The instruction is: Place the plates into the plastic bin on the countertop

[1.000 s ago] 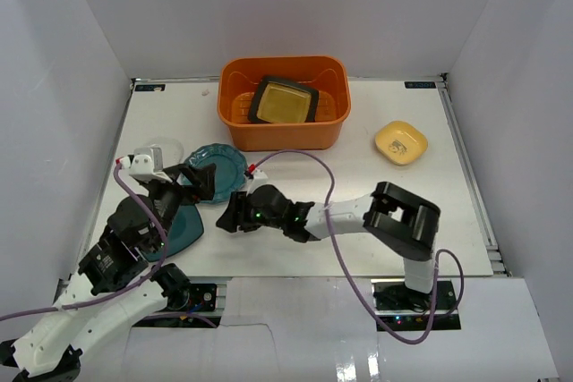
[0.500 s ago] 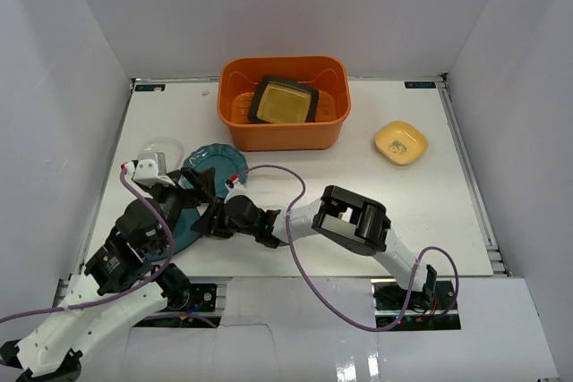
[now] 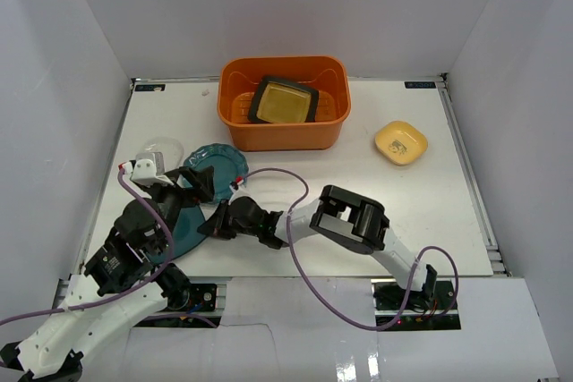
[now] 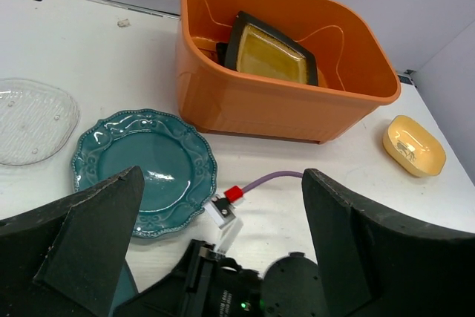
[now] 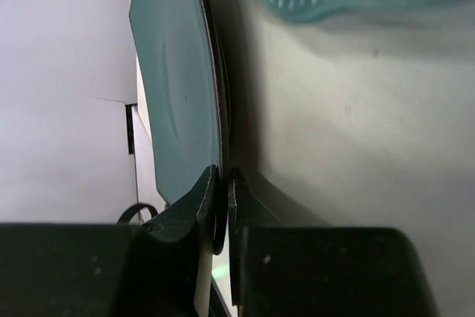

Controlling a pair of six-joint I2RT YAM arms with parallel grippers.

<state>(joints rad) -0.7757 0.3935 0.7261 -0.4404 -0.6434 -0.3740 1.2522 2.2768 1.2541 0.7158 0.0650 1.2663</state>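
R arm [image 3: 349, 219] jaws pinch dark teal plate [image 5: 174, 87] rim — prob. tilted up — L arm [image 3: 134, 237] jaws spread wide.

The countertop [image 3: 430, 212] is a flat, matte white surface. Three plain white walls enclose it: a back wall [image 3: 286, 6], a left wall [image 3: 54, 114] and a right wall [image 3: 528, 114]. A metal rail [image 3: 471, 176] runs along the right side of the surface. Small dark labels [image 3: 149, 88] sit at the two far corners. A glossy white panel [image 3: 358, 337] borders the near edge. Lighting is even and diffuse; shadows are soft.
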